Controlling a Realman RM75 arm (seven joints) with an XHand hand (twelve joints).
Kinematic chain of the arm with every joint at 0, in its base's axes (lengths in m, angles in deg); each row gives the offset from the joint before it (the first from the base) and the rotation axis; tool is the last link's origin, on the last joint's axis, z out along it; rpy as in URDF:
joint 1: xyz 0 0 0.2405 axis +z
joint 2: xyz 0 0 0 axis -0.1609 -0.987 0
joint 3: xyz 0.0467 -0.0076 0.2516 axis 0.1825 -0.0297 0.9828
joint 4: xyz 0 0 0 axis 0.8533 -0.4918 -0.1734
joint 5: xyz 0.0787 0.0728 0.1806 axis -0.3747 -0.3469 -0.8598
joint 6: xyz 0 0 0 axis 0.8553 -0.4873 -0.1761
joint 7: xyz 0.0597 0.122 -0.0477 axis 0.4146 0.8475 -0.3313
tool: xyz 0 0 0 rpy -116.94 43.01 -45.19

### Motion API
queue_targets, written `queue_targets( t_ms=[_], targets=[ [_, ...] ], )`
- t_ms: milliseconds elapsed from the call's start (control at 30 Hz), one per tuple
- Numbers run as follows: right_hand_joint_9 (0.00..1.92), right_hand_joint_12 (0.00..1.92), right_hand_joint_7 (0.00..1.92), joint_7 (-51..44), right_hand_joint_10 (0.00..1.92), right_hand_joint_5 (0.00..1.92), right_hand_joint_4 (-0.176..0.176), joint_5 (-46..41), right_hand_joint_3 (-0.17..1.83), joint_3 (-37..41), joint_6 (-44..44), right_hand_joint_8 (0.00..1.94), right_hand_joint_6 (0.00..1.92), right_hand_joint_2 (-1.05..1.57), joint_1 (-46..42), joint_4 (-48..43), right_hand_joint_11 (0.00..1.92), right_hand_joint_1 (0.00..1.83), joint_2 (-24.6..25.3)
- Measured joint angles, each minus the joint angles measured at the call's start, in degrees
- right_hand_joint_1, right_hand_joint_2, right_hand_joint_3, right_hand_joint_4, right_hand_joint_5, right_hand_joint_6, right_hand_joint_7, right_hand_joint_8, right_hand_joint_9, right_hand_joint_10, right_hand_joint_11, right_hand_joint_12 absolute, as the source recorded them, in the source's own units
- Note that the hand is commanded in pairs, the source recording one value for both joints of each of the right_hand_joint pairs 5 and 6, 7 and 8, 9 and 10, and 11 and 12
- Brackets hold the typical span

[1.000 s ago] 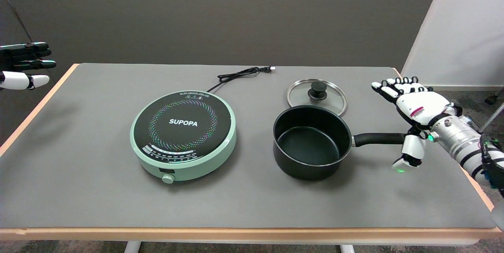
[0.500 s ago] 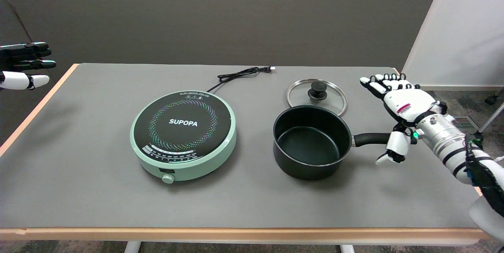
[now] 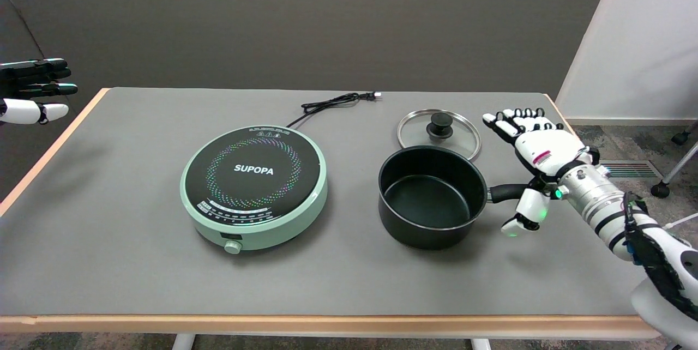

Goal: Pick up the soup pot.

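A black soup pot (image 3: 431, 194) stands empty on the grey table, right of centre, its black handle (image 3: 504, 192) pointing right. My right hand (image 3: 537, 162) hovers over the handle's outer half with fingers spread toward the far side and the thumb hanging down on the near side. The hand holds nothing; whether it touches the handle I cannot tell. The outer end of the handle is hidden behind the hand.
A glass lid (image 3: 439, 132) with a black knob lies just behind the pot. A mint-green SUPOPA induction cooker (image 3: 254, 186) sits left of the pot, its black cord (image 3: 332, 103) trailing to the back. The table's right edge (image 3: 556, 107) is near my arm.
My right hand has moved left along the handle toward the pot, covering more of the handle. The pot, lid and cooker have not moved.
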Motion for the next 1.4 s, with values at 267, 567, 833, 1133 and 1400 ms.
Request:
queue_targets(
  t_ms=[267,567,833,1133,1400],
  targets=[
    [0.01,0.01,0.01,0.0,0.01,0.01,0.176,3.0,0.91,-0.9,-0.1,0.01,0.01,-0.53,-1.2,0.0,0.01,1.1,1.8],
    [0.01,0.01,0.01,0.1,0.01,0.01,0.176,6.8,0.92,-1.6,-0.1,0.01,0.01,-0.54,-2.8,-0.1,0.01,1.1,4.3],
    [0.01,0.01,0.01,0.2,0.01,0.01,0.176,9.0,0.93,-1.9,-0.4,0.01,0.01,-0.53,-3.3,-0.1,0.01,1.1,5.8],
    [0.01,0.01,0.01,0.2,0.01,0.01,0.176,10.5,0.78,-1.7,-0.9,0.01,0.01,-0.47,-3.2,-0.2,0.01,1.1,6.5],
    [0.01,0.01,0.01,0.2,0.01,0.01,0.176,11.4,0.57,-1.0,-1.6,0.01,0.01,-0.38,-3.1,-0.2,0.01,1.08,6.8]
  ],
)
